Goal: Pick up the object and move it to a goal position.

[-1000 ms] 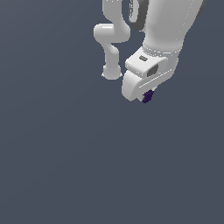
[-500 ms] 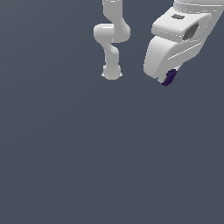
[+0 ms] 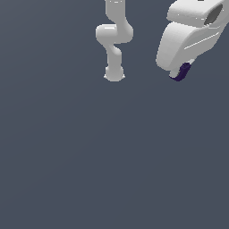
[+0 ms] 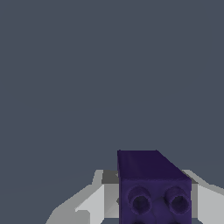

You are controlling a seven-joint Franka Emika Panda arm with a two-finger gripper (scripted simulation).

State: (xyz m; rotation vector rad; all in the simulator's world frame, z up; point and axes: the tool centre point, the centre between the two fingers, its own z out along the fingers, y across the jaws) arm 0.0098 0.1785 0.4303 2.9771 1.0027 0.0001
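1. My gripper (image 3: 180, 74) pinched the brick (image 3: 182, 71), fingers (image 4: 94, 203) pressed against its sides.
2. The brick (image 4: 154, 188) hung in the air, high toward the exterior view's right; no bench edge showed to place it by.
3. It looked rigid, light and smooth, a dark purple block with round sockets, so I judged a firm squeeze across the flat sides safest against slipping.
4. My arm's base (image 3: 114, 74) stood well apart; nothing blocked the way. No goal marker showed.

Purple block (image 4: 153, 188) and claw (image 4: 151, 203) — both cut off by the frame edge.
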